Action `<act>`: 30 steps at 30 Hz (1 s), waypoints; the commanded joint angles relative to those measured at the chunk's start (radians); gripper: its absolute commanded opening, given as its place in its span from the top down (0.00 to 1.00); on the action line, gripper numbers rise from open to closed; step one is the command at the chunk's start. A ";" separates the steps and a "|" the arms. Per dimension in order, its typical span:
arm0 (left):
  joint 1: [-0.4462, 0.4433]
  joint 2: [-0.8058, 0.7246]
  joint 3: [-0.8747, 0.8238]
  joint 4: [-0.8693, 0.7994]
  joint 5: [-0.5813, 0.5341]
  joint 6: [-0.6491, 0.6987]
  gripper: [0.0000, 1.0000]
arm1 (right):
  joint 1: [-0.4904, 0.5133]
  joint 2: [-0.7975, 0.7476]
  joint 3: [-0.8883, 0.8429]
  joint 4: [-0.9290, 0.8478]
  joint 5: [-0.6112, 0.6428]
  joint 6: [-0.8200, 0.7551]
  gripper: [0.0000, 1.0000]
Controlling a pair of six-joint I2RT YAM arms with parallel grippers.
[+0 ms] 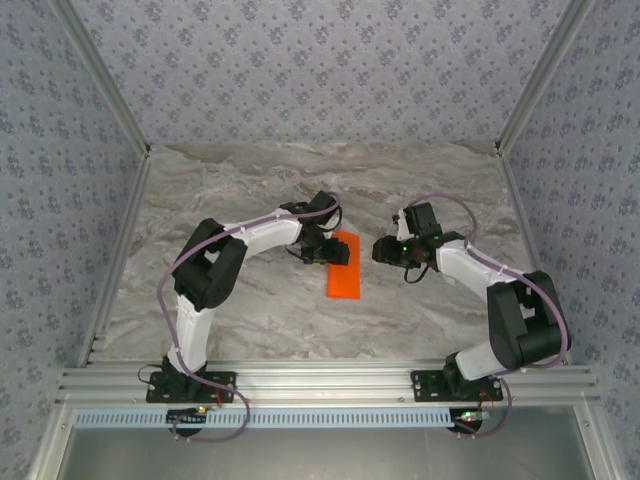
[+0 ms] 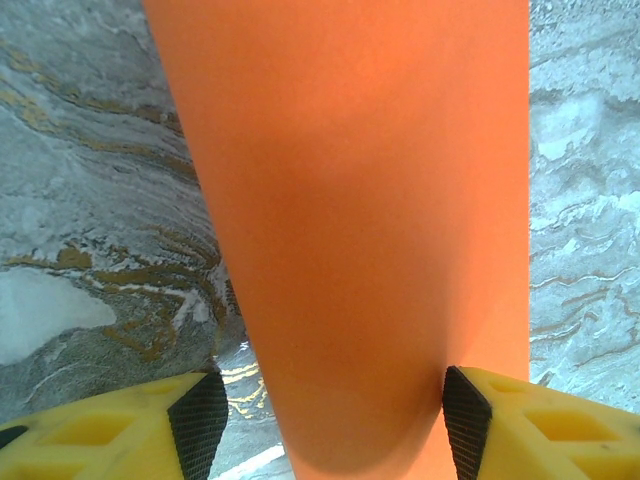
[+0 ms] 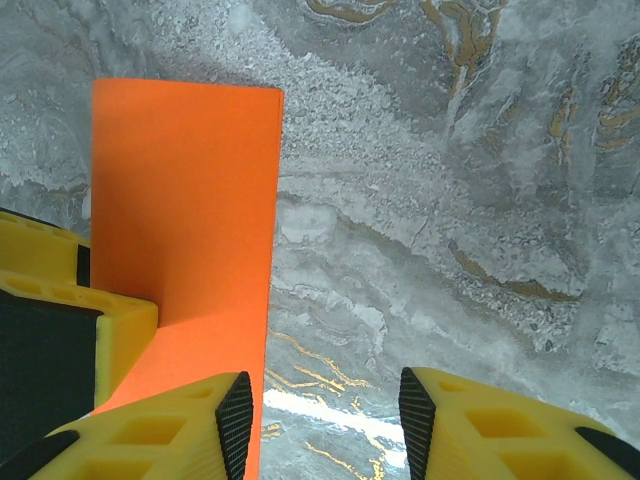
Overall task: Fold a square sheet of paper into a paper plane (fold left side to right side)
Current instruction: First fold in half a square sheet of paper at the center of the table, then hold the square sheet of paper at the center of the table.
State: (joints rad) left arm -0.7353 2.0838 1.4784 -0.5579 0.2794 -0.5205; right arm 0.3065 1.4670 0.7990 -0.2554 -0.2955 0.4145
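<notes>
**Top external view.** A tabletop [image 1: 250,185] of grey marble pattern with paler veins was enclosed on three sides by walls [image 1: 300,60] papered in a small repeating floral motif. Aluminium posts [image 1: 100,75] were set at the far corners, and an aluminium rail [image 1: 330,378] ran along the near edge, where both arm bases were bolted.

The square sheet of paper [image 1: 343,266], bright orange and unmarked, was seen as a narrow rectangle near the middle of the tabletop. Its long sides ran roughly from the far edge toward the near edge. The left hand [image 1: 322,247] was placed at the far left part of the paper. The right hand [image 1: 383,250] was held just beside the paper, toward the right edge of the tabletop.

**Left wrist view.** The left hand [image 2: 333,410] was seen with its yellow fingers well apart. The orange paper [image 2: 360,200] occupied the gap between the black pads [image 2: 200,410]. Whether the pads pressed on the paper could not be told.

**Right wrist view.** The right hand [image 3: 325,410] was seen with its fingers apart, and bare marble surface lay between them. The paper [image 3: 190,200] lay flat, its edge overlapped by one finger [image 3: 160,430].
</notes>
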 commanded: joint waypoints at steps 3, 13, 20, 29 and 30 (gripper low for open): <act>-0.035 0.105 -0.021 0.005 0.024 0.007 0.36 | 0.012 0.015 0.006 0.001 -0.012 0.019 0.54; -0.034 0.107 -0.023 0.003 0.023 0.001 0.36 | 0.035 0.044 0.011 0.014 -0.040 0.032 0.56; -0.035 0.107 -0.024 -0.003 0.022 0.004 0.37 | 0.051 0.067 0.013 0.032 -0.068 0.047 0.57; -0.033 0.107 -0.026 -0.006 0.020 0.001 0.37 | 0.066 0.195 0.004 0.228 -0.245 0.175 0.93; -0.034 0.106 -0.026 -0.005 0.020 0.001 0.37 | 0.072 0.210 0.013 0.229 -0.239 0.173 0.93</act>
State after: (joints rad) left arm -0.7353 2.0899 1.4879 -0.5690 0.2790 -0.5209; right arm 0.3630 1.6394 0.7990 -0.0853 -0.4778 0.5434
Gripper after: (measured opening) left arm 0.634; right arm 0.074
